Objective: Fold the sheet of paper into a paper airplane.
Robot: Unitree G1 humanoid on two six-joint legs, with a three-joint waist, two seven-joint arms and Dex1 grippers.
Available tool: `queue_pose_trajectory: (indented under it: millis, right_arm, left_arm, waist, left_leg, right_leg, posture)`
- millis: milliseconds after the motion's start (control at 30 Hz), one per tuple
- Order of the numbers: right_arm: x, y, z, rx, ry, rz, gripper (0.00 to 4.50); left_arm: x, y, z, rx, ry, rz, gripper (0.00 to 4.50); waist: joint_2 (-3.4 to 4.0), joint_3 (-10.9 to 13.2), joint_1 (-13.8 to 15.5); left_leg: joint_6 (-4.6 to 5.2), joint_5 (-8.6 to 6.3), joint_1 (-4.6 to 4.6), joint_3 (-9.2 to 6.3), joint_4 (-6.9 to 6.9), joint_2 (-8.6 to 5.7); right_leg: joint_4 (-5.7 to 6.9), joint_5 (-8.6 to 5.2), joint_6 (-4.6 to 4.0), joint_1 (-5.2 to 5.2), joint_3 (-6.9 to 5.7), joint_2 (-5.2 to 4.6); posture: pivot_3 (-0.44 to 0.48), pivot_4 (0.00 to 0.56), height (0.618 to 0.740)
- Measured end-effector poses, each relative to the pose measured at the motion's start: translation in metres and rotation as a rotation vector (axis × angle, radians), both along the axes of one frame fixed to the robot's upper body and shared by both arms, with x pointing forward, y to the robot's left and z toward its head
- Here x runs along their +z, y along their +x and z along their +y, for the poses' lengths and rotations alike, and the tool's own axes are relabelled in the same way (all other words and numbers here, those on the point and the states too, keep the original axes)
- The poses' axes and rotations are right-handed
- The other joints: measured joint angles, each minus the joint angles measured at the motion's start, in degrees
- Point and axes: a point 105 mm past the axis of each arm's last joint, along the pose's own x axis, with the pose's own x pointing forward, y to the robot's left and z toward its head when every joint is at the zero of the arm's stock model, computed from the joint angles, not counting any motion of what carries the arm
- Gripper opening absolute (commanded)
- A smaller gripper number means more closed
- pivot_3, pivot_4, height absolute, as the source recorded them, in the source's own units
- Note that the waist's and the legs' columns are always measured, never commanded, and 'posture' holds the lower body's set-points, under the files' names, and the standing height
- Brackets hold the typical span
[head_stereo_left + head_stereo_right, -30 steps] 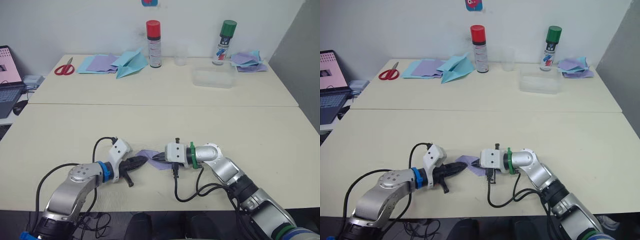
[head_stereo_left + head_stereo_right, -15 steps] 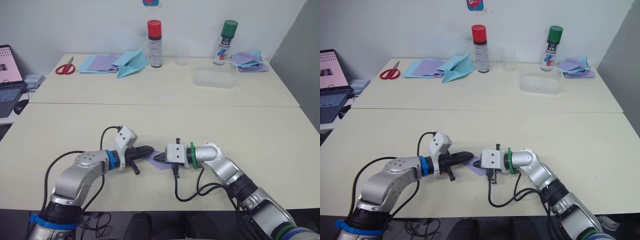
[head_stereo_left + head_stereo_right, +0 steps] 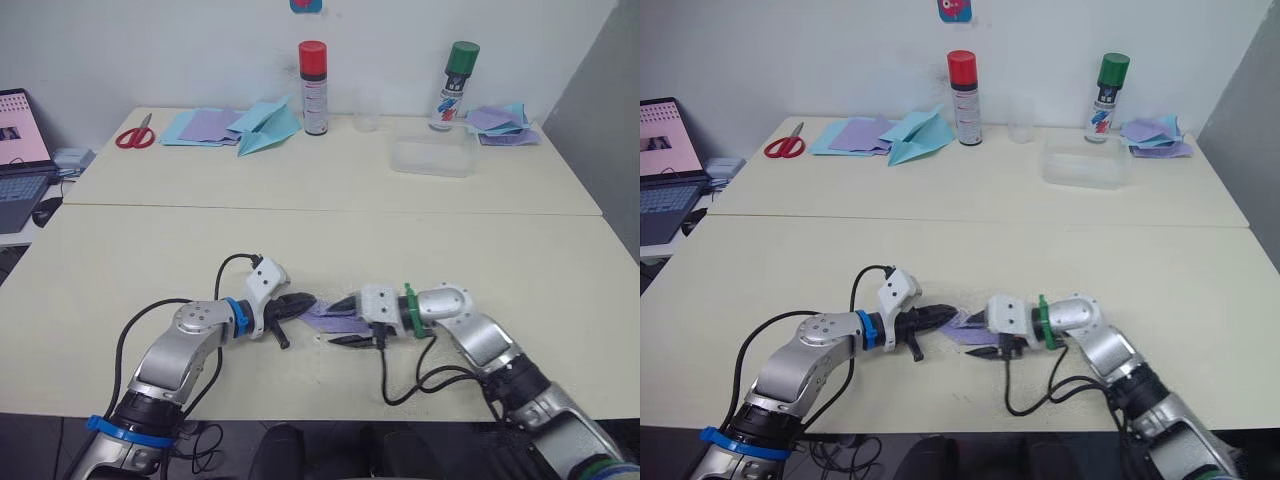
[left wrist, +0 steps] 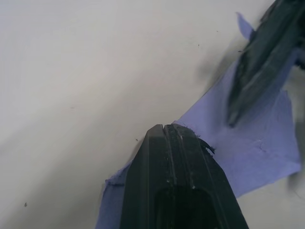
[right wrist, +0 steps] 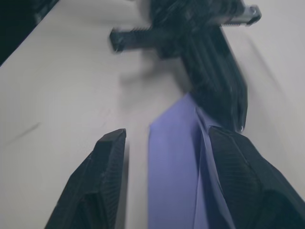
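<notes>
The sheet of paper [image 3: 326,319], a small folded lavender piece, lies flat on the near cream table [image 3: 150,260] between my two grippers. My left gripper [image 3: 303,303] is shut and reaches in from the left. Its tips [image 4: 164,131] rest on the paper's [image 4: 248,138] left end; I cannot tell whether they pinch it. My right gripper [image 5: 167,138] comes from the right and stands open. Its two fingers [image 5: 107,157] straddle the paper [image 5: 171,157], one on each side, without closing on it. The left gripper [image 5: 214,71] faces it, tip to tip.
On the far table stand a red-capped can [image 3: 313,85], a green-capped can [image 3: 458,85], a clear cup [image 3: 366,120] and a clear box [image 3: 432,155]. Also there: a light-blue paper airplane [image 3: 265,125] on paper piles, scissors [image 3: 133,132], more sheets [image 3: 500,122]. A laptop [image 3: 20,150] sits at left.
My right gripper has opened, let go of the paper and drawn slightly back to the right. My left gripper has moved right onto the paper's left end.
</notes>
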Motion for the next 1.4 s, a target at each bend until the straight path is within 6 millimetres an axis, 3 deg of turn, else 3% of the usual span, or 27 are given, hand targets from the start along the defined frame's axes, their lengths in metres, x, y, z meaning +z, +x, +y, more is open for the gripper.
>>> queue_pose_trajectory:
  millis: [167, 500, 633, 767, 833, 967, 1133, 1267, 1400]
  right_arm:
    - [-0.009, -0.011, -0.030, 0.012, -0.111, 0.040, 2.66]
    - [-0.003, -0.016, -0.040, -0.028, -0.115, 0.094, 2.66]
    - [0.025, -0.013, -0.041, -0.053, 0.013, 0.182, 1.69]
    - [0.074, 0.013, -0.023, -0.114, 0.256, 0.270, 0.20]
    - [0.080, 0.030, -0.011, -0.159, 0.309, 0.260, 0.02]
    - [0.048, 0.045, 0.012, -0.236, 0.280, 0.292, 0.02]
    - [0.016, 0.034, 0.033, -0.201, 0.198, 0.271, 0.02]
    - [-0.014, 0.023, 0.025, -0.212, 0.116, 0.245, 0.02]
    - [-0.019, 0.017, 0.015, -0.215, 0.107, 0.195, 0.02]
  left_arm:
    - [-0.002, -0.001, 0.000, 0.003, -0.004, 0.002, 0.00]
    - [-0.003, -0.002, -0.003, -0.004, -0.001, -0.010, 0.00]
    - [-0.004, -0.002, -0.002, -0.002, 0.002, -0.010, 0.00]
    - [-0.005, -0.003, -0.001, 0.007, 0.010, -0.010, 0.00]
    - [-0.006, -0.004, -0.001, 0.006, 0.012, -0.009, 0.00]
    - [-0.005, -0.005, -0.004, -0.009, 0.011, -0.012, 0.00]
    - [-0.004, -0.006, -0.005, -0.015, 0.013, -0.019, 0.00]
    - [-0.005, -0.007, -0.004, -0.010, 0.015, -0.017, 0.00]
    - [-0.008, -0.009, -0.003, -0.005, 0.018, -0.009, 0.00]
  waist:
    - [0.02, 0.0, 0.0]
    - [0.03, 0.0, 0.0]
    - [0.03, 0.0, 0.0]
    - [0.05, 0.0, -0.2]
    - [0.04, -0.1, -0.2]
    - [0.06, -0.1, -0.1]
    - [0.06, -0.1, -0.1]
    - [0.06, -0.1, -0.1]
    - [0.11, -0.2, -0.1]
  left_leg:
    - [0.00, 0.00, 0.02, -0.03, 0.00, 0.01]
    - [0.00, 0.00, 0.03, -0.01, 0.01, -0.03]
    - [0.00, 0.00, 0.10, -0.05, 0.02, 0.00]
    - [0.01, 0.00, 0.43, -0.09, 0.01, 0.01]
    - [0.01, 0.00, 0.66, -0.13, -0.12, 0.04]
    - [0.01, -0.01, 0.50, -0.06, -0.20, 0.01]
    - [0.01, -0.02, 0.40, -0.08, -0.19, -0.02]
    - [0.01, -0.02, 0.45, -0.09, -0.20, -0.01]
    - [0.01, -0.02, 0.56, -0.09, -0.20, 0.00]
  right_leg:
    - [0.01, 0.00, 0.00, 0.02, -0.02, 0.01]
    - [-0.07, 0.00, 0.01, 0.08, 0.00, 0.00]
    - [-0.05, 0.00, 0.01, 0.16, -0.03, 0.00]
    - [-0.06, 0.00, 0.00, 0.51, -0.06, 0.00]
    - [-0.31, 0.00, 0.00, 0.78, -0.14, 0.02]
    - [-0.42, -0.01, -0.01, 0.70, -0.09, 0.00]
    - [-0.44, 0.04, -0.09, 0.66, -0.12, -0.05]
    - [-0.44, -0.04, 0.04, 0.69, -0.13, -0.06]
    - [-0.43, -0.04, 0.05, 0.77, -0.13, -0.05]
  posture:
    - [0.000, 0.150, 0.740]
    - [0.000, 0.150, 0.740]
    - [0.000, 0.150, 0.740]
    - [0.000, 0.150, 0.740]
    - [0.000, 0.150, 0.740]
    - [0.000, 0.150, 0.740]
    - [0.000, 0.150, 0.740]
    - [0.000, 0.150, 0.740]
    - [0.000, 0.150, 0.740]
